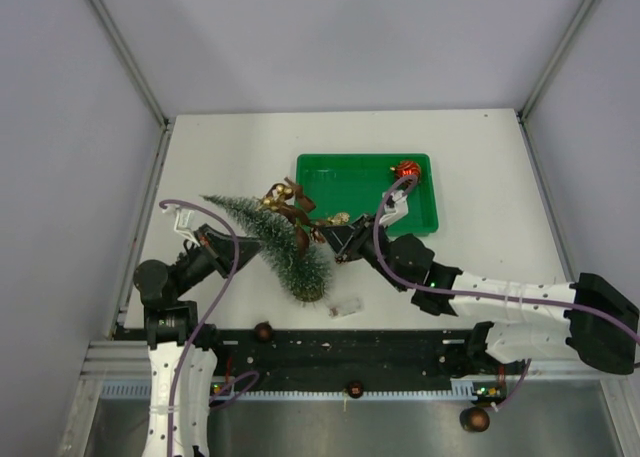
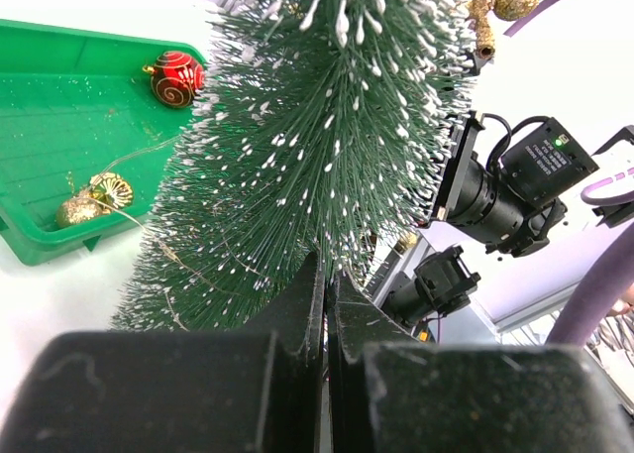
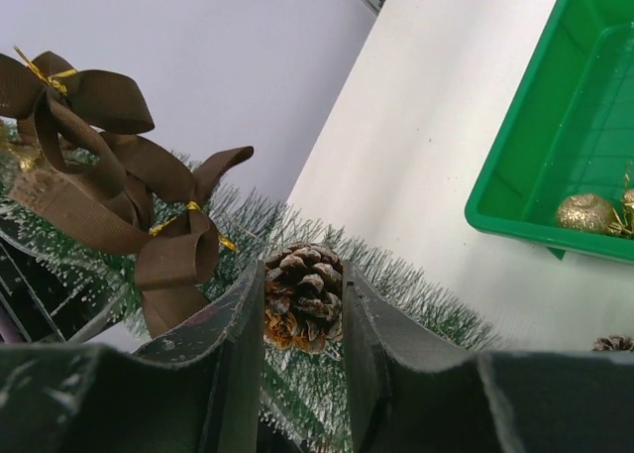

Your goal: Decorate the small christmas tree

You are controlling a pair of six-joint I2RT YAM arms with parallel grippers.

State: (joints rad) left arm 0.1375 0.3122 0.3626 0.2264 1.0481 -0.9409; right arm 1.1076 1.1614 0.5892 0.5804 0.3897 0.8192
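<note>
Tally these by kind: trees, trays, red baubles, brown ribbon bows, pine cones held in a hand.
small christmas tree: 1
green tray: 1
red bauble: 1
brown ribbon bows: 2
pine cone in the right hand: 1
Total: 6

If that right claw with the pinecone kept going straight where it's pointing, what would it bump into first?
Most likely the small frosted green christmas tree: its bristles lie just beyond the brown pinecone clamped in the right gripper. The gap is hard to judge.
</note>
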